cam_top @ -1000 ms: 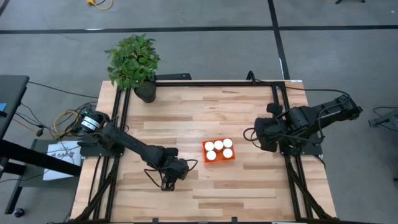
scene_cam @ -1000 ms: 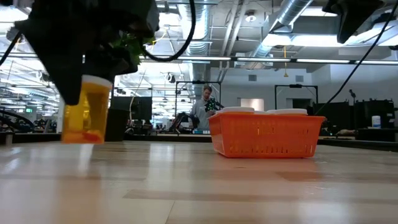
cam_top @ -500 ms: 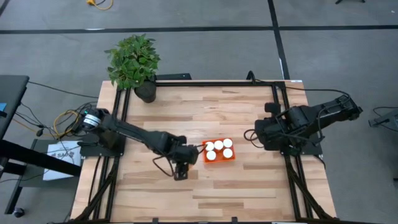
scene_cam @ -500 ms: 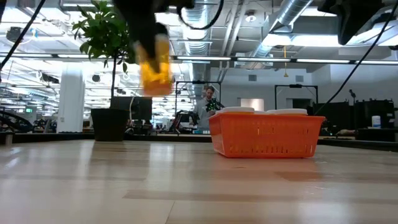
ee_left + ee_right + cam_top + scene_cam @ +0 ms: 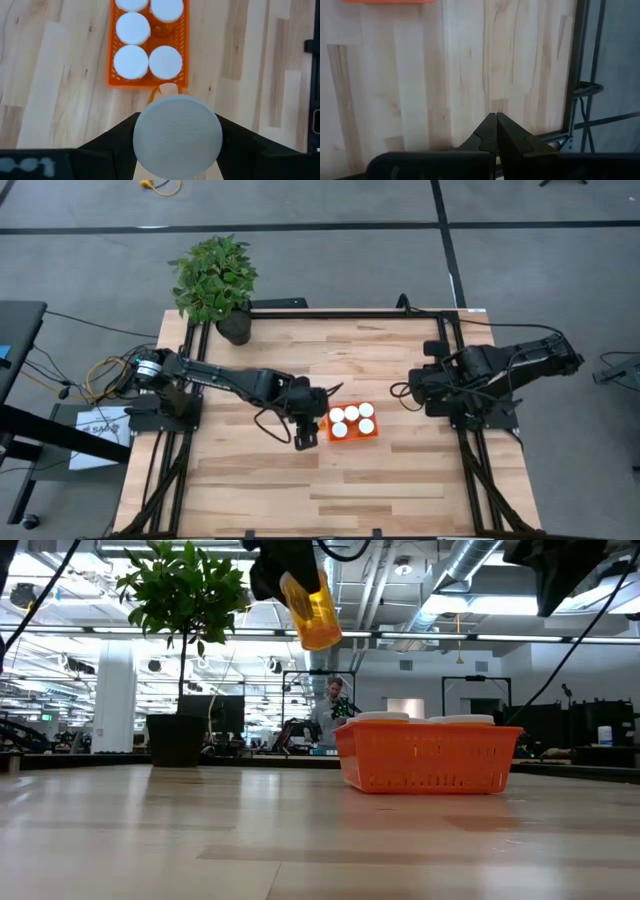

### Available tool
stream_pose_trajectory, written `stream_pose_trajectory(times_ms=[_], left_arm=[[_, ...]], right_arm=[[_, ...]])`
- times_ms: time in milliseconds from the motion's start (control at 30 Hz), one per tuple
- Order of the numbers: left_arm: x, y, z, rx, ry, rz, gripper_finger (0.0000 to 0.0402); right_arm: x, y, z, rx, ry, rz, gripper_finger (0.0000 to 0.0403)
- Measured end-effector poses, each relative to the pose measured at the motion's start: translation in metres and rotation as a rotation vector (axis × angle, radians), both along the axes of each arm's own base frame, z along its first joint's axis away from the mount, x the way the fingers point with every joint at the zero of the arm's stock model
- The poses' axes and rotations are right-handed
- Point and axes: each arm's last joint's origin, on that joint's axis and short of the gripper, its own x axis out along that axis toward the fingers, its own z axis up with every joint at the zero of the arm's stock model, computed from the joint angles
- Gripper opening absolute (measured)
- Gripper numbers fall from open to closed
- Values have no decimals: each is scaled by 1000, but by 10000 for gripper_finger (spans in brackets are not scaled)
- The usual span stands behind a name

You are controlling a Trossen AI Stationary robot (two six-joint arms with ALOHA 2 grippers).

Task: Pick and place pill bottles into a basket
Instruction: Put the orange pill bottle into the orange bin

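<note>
Currently airborne: sixth pill bottle (image 5: 311,610), orange body tilted, high above the table (image 5: 330,480) in the low view, short of the basket (image 5: 428,756) and not yet over it. White cap (image 5: 178,135) at the bottom centre of the left wrist view, pinched between the left gripper's (image 5: 178,137) dark fingers (image 5: 112,137), jaws narrow and clamped on the cap. Basket edge just beyond the held bottle in that view.

Basket near table centre, slightly right of middle, flat on the wood. Holds five pill bottles (image 5: 352,421), upright, white caps up: five caps countable from above, four of them packed in pairs, one more between the pairs. Caps (image 5: 430,719) poke just above the orange rim in the low view. Perforated sides visible there.

Left gripper (image 5: 306,436) just beside the basket's left end in the high view, arm stretched in across the table from the left mount.

Right gripper (image 5: 495,131) parked, jaws fully closed on nothing, fingertips meeting over bare wood near the table's right rail (image 5: 577,75). Right arm (image 5: 480,375) folded by the right edge, well apart from the basket.

Potted plant (image 5: 215,280) at the far-left corner of the table, black pot (image 5: 176,740). Person (image 5: 328,710) standing in the room behind, seen only in the low view, well away from the table.
</note>
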Motion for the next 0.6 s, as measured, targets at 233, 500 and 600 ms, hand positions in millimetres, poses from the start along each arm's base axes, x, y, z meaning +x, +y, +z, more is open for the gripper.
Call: stream_pose_trajectory(times_ms=[233,500,600], left_arm=[[22,5,-1,-29,13,-25,206],[77,-1,17,51,21,-156,206],[93,-1,12,74,53,-190,206]], right_arm=[[1,-5,0,-4,9,-4,0],[1,-8,0,-7,16,-3,0],[1,-8,0,-8,19,4,0]])
